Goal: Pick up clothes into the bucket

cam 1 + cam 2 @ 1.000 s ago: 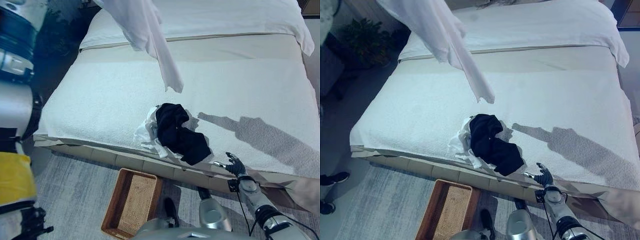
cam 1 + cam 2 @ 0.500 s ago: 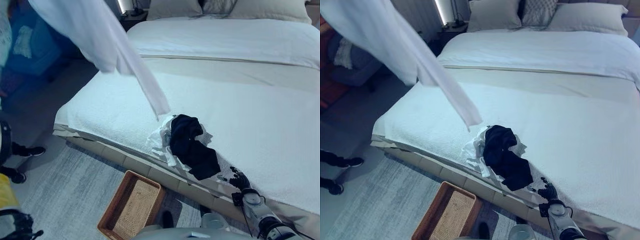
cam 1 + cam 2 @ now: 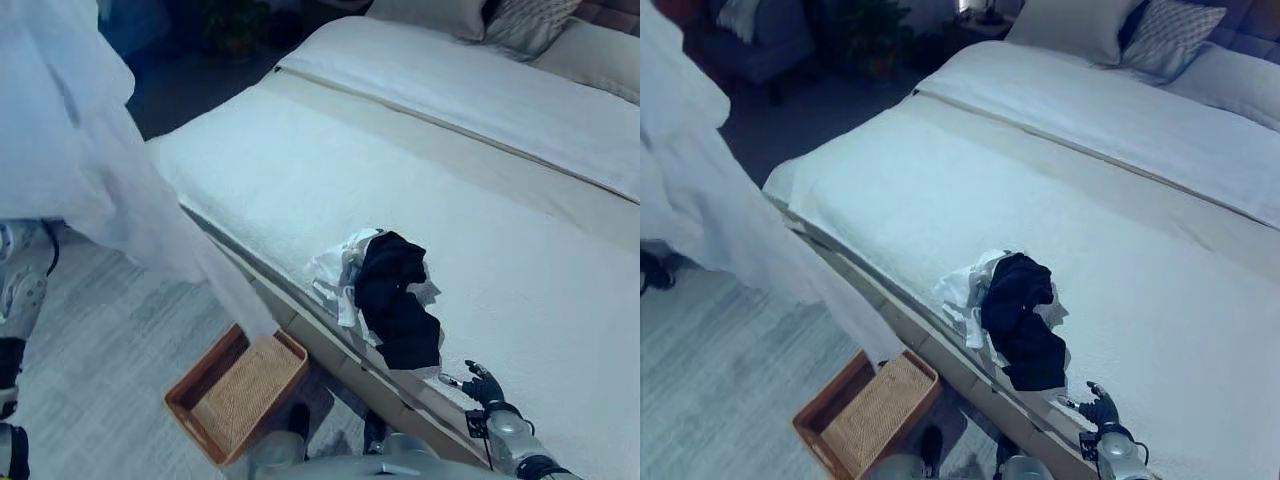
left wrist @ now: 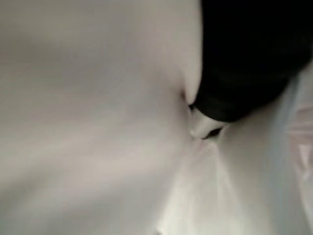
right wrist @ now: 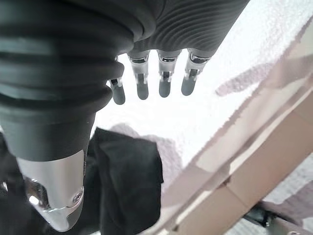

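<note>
Step in hand: transport. A white garment (image 3: pixel 90 190) hangs high over the floor beside the bed (image 3: pixel 300 170), its tail trailing down to just above the basket (image 3: pixel 235 393). Judged as the carry-to-drop phase of the first item.
Left robot hand: buried in white cloth in the left wrist view; the dark cover (image 4: pixel 244 54) and the thumb's metal tip show. It grips the garment, as the hanging cloth shows.
Right robot hand (image 3: pixel 483 386): low at the near edge of the bed, just beside the pile; fingers (image 5: pixel 164 84) straight and relaxed, holding nothing.
White garment, lie: long axis runs steeply downward, from the bulk at the upper left to a narrow tail pointing at the basket's far corner.
Remaining clothes: a dark garment (image 3: pixel 395 300) lies on a crumpled white one (image 3: pixel 335 272) at the near edge of the bed. The dark piece's long axis runs from mid-bed toward the edge, its lower end draped at the edge.
Basket: on the floor against the bed's side, open side up, nothing seen inside.
Next move, judgement: bring the bulk of the cloth over the basket, lower it, then release; otherwise the cloth may spill over the rim onto the floor.
</note>
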